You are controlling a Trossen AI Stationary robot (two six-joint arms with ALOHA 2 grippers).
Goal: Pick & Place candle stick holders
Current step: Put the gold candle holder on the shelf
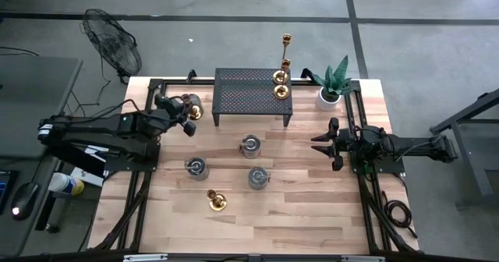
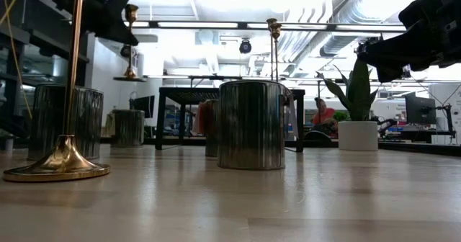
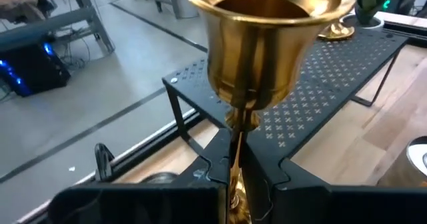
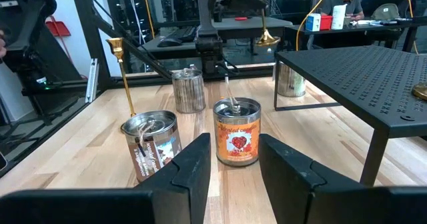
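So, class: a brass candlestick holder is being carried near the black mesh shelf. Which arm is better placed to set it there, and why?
Left. Its tool is shut on the brass candlestick holder beside the black mesh shelf. The right tool is open, empty, farther off.

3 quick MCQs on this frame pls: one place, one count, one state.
1. The lone shiny brass candlestick stands: A) on the wooden table, apart from the black perforated metal shelf B) on that shelf C) in a plant pot.
2. Brass candlesticks on the shelf: A) none B) two C) five.
3. Left hand: A) open, empty B) shut on a brass candlestick C) flat on the table.
1A, it stands on bare wood; 2B, two bases at the shelf's right end; 3B, fingers clamp the stem. Right hand waits open at the right.
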